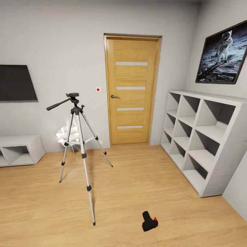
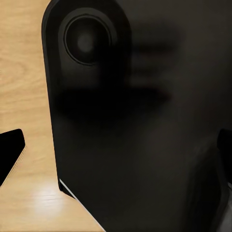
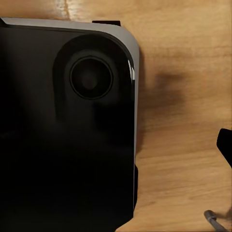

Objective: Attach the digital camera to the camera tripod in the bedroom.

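My arms are tucked over the base, and I can't tell how either gripper's fingers stand. The digital camera (image 1: 150,221) lies on the wood floor (image 1: 137,192) ahead, well beyond reach, near the camera tripod (image 1: 79,144). I should drive close, then reach down squarely.

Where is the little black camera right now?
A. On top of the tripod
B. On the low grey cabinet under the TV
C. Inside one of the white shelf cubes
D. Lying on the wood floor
D. The camera lies on the bare wood floor, off to the side of the tripod, whose head has nothing mounted on it.
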Robot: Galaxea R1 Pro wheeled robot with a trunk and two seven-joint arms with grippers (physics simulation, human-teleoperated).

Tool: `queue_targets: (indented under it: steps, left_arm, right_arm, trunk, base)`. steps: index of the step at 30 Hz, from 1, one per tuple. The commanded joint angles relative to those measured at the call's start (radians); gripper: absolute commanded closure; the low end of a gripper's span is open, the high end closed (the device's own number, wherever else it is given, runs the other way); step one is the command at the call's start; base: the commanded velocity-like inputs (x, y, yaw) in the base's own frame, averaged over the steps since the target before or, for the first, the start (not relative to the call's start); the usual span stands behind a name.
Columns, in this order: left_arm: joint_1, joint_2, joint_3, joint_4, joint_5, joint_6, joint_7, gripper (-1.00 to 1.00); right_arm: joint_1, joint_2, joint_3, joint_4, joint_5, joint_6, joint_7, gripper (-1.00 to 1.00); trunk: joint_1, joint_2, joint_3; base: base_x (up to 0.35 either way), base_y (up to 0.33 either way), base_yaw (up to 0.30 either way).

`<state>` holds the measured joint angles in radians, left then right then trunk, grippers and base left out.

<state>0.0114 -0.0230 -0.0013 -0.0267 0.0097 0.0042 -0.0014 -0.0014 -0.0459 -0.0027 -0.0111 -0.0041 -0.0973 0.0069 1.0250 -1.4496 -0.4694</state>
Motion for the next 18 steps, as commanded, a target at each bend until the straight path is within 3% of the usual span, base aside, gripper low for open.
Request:
queue_targets:
  steps: [1,18]
  left_arm:
    - [0.001,0.000,0.000,-0.002,0.001,0.000,0.000,-1.00]
    - [0.001,0.000,0.000,-0.002,0.001,0.000,0.000,-1.00]
  right_arm:
    - [0.000,0.000,0.000,0.000,0.000,-0.002,0.001,-1.00]
    - [0.000,0.000,0.000,-0.001,0.000,-0.003,0.001,-1.00]
  trunk:
    - [0.000,0.000,-0.001]
    - [0.000,0.000,0.003]
  base:
    - [0.000,0.000,-0.300]
    - [0.000,0.000,-0.291]
